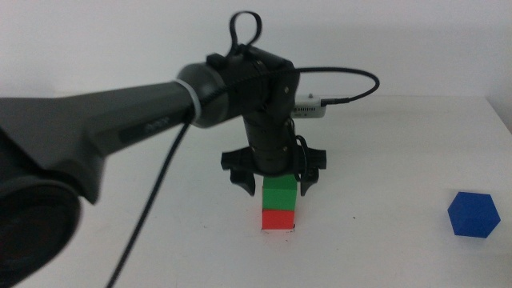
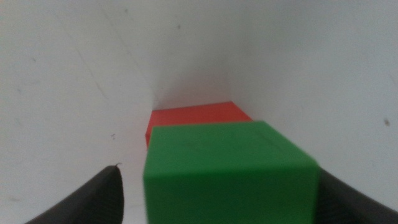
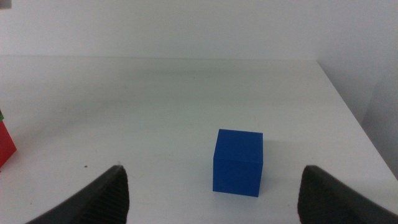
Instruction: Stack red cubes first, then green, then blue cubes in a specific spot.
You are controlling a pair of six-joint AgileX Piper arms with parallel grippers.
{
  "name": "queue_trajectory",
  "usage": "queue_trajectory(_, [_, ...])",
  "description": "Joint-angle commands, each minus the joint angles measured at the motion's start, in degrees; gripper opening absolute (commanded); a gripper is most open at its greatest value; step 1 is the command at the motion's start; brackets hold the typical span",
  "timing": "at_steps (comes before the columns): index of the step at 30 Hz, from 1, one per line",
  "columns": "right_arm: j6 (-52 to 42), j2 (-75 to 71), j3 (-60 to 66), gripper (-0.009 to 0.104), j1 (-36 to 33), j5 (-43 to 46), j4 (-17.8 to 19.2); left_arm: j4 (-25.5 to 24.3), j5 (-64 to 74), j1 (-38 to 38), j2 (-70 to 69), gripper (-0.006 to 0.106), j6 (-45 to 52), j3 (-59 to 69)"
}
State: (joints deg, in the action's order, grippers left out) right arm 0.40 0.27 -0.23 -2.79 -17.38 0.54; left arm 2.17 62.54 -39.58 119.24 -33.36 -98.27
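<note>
The green cube (image 1: 278,193) sits on the red cube (image 1: 278,219) at the middle of the white table, edges roughly aligned. The marked spot is hidden under the red cube. My left gripper (image 1: 274,186) hangs over the stack, open, with its jaws spread on either side of the green cube's top. In the left wrist view the green cube (image 2: 230,171) lies between the jaws of that gripper (image 2: 224,205), with the red cube (image 2: 196,118) below it. The blue cube (image 1: 474,214) stands alone at the right. My right gripper (image 3: 221,196) is open, a short way from the blue cube (image 3: 237,162).
A small white device (image 1: 308,106) with a black cable is mounted on the left arm's wrist. The table's right edge (image 1: 500,112) runs close to the blue cube. The left arm's black cable (image 1: 148,212) hangs down over the front left of the table.
</note>
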Motion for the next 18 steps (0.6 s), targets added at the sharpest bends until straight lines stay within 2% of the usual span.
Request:
queue_trajectory(1, [-0.4, -0.3, 0.2, 0.092, 0.4, 0.8, 0.6, 1.7, 0.4, 1.2, -3.6, 0.094, 5.7, -0.3])
queue_trajectory(4, [-0.4, -0.3, 0.2, 0.092, 0.4, 0.8, 0.6, 7.2, 1.5, 3.7, -10.2, 0.094, 23.2, -0.3])
queue_trajectory(7, [-0.4, -0.3, 0.2, 0.092, 0.4, 0.8, 0.6, 13.8, 7.4, 7.4, -18.7, 0.094, 32.8, -0.3])
queue_trajectory(10, [-0.4, -0.3, 0.2, 0.092, 0.4, 0.8, 0.6, 16.7, 7.4, 9.9, -28.9, 0.094, 43.4, 0.6])
queue_trajectory(15, [-0.4, -0.3, 0.2, 0.092, 0.4, 0.8, 0.6, 17.4, 7.4, 10.5, -47.8, 0.094, 45.6, 13.0])
queue_trajectory(18, [-0.4, -0.3, 0.2, 0.092, 0.4, 0.8, 0.6, 18.2, -3.4, 10.5, -60.2, 0.094, 46.1, 24.1])
